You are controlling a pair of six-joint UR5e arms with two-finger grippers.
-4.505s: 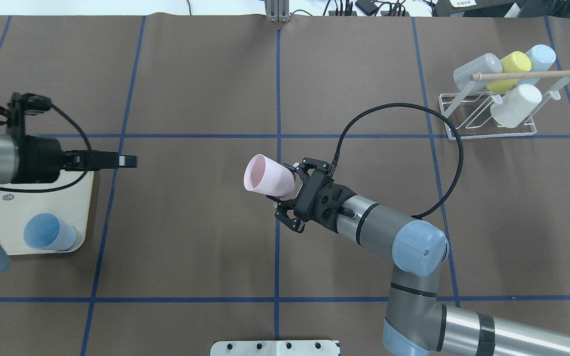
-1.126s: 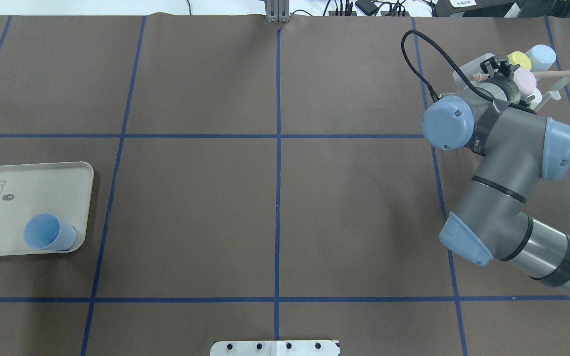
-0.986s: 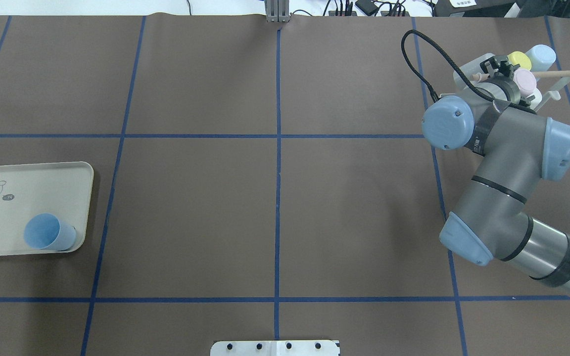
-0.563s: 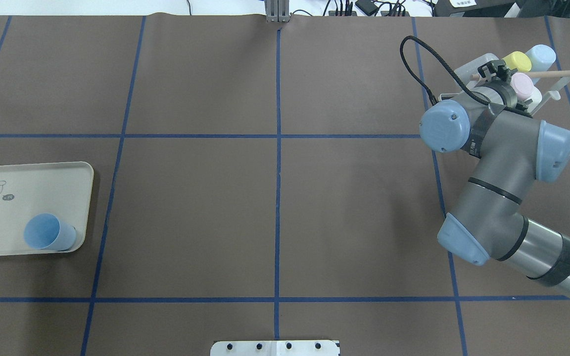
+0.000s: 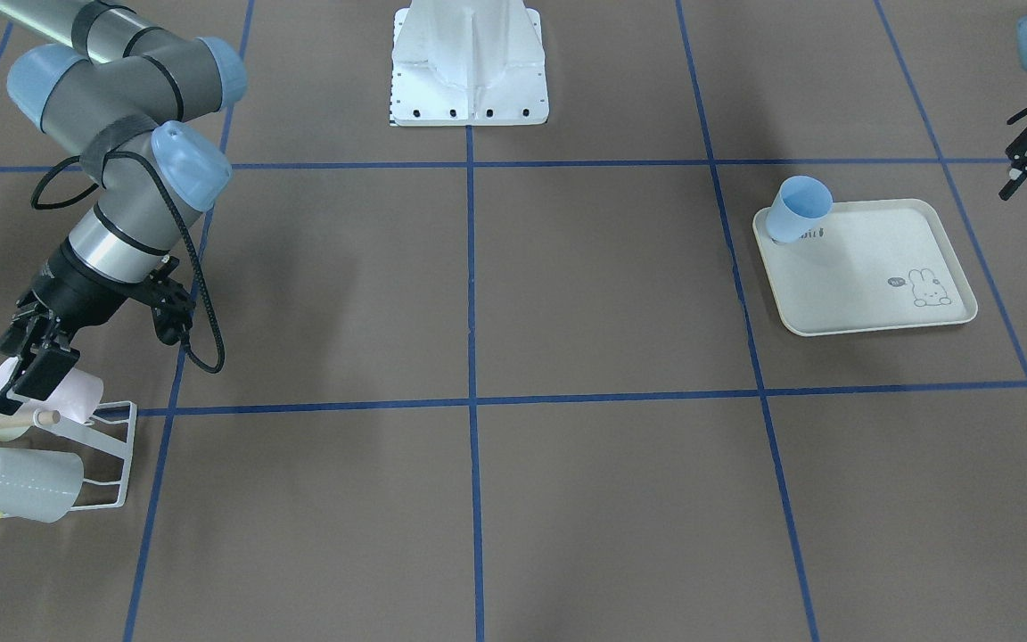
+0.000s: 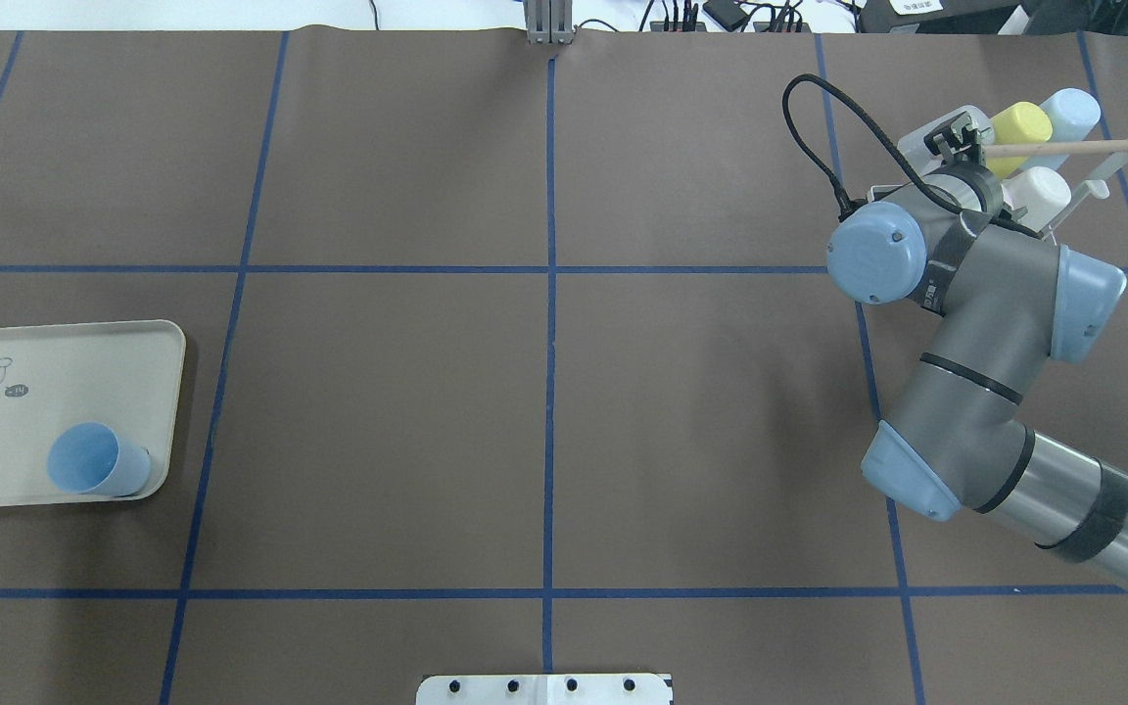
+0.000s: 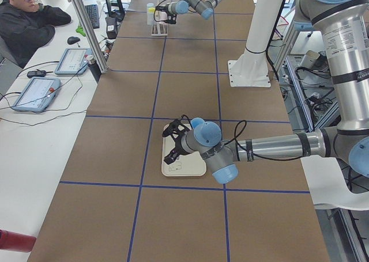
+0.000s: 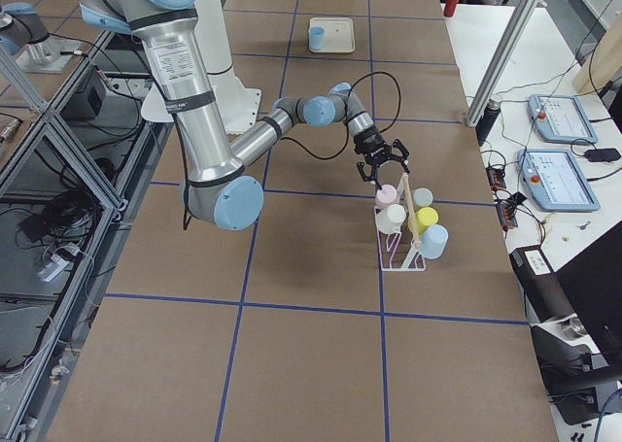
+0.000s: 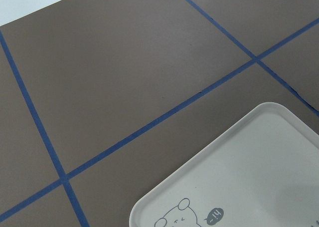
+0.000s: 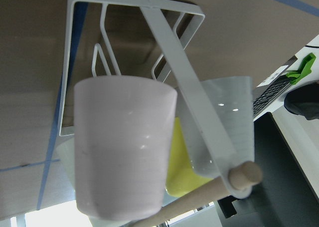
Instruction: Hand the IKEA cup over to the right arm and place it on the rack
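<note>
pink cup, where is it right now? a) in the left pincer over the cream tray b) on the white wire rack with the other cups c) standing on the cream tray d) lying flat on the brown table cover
b: the pale pink plastic cup sits on the small white wire rack among the other cups, with the right pincer close above it. The cream rabbit-print tray holds only a light blue cup.

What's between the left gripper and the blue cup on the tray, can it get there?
Probably yes. The left gripper hovers by the tray; the blue cup stands alone at its corner, upright and open-topped, with nothing else around it.
</note>
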